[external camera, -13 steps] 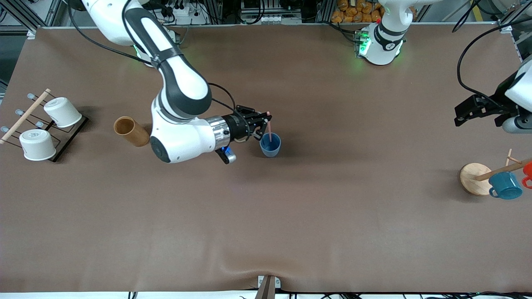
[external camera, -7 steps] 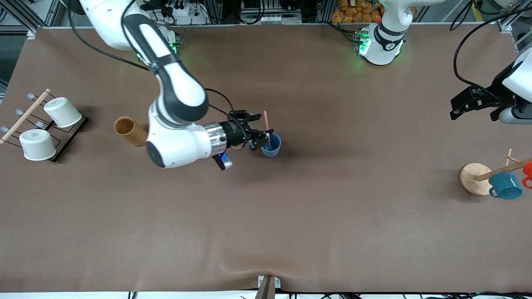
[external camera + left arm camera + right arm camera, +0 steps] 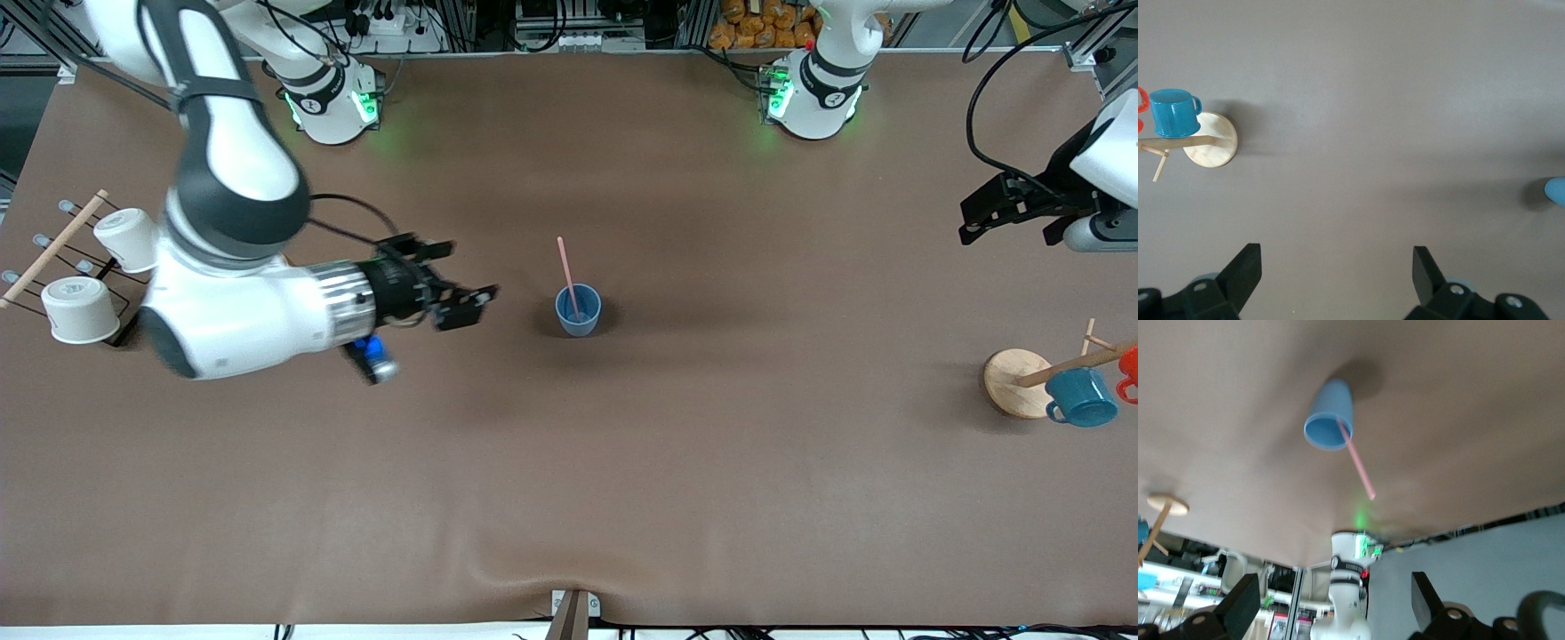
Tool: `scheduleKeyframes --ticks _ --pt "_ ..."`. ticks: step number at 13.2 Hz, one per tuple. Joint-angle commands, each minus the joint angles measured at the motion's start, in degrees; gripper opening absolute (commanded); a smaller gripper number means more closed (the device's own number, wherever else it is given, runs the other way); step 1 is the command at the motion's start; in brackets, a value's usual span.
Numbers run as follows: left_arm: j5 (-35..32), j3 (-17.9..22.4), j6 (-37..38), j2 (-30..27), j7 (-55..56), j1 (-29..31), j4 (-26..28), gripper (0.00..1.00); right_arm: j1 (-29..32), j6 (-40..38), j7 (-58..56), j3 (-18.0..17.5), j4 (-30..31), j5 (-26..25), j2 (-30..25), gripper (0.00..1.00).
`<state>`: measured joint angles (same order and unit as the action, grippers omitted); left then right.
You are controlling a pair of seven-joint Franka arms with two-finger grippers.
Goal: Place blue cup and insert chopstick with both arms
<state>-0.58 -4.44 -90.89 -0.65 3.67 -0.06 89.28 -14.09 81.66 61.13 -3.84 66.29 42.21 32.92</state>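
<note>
The light-blue cup stands upright near the middle of the table. The pale-pink chopstick stands in it and leans on the rim. The right wrist view shows the blue cup with the chopstick sticking out. My right gripper is open and empty, apart from the cup, toward the right arm's end of the table. In its own wrist view the right gripper has nothing between its fingers. My left gripper waits open over the left arm's end. Below the left gripper lies bare table, and the cup shows at the frame's edge.
A wire rack at the right arm's end holds two upturned white cups. At the left arm's end a wooden mug stand carries a teal mug and an orange mug.
My right gripper opened and let go of the chopstick, which stays in the cup. The right arm then drew back toward its end of the table. The left arm barely shifted.
</note>
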Motion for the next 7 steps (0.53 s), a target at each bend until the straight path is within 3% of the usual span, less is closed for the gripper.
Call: scheduleKeyframes --ticks 1,4,7 --pt "0.93 0.66 -0.07 -0.06 -0.06 -0.12 -0.15 1.00 1.25 -0.62 -8.69 -0.99 -1.78 -10.88 -1.62 1.00" --pt "0.84 0.66 -0.08 0.74 -0.50 0.15 -1.48 1.00 4.58 -0.62 -23.73 -0.64 -1.78 -18.37 -2.60 1.00" --pt "0.84 0.66 -0.08 0.74 -0.50 0.23 -1.48 1.00 7.83 -0.18 -35.87 -1.08 -1.43 -32.24 -4.27 1.00"
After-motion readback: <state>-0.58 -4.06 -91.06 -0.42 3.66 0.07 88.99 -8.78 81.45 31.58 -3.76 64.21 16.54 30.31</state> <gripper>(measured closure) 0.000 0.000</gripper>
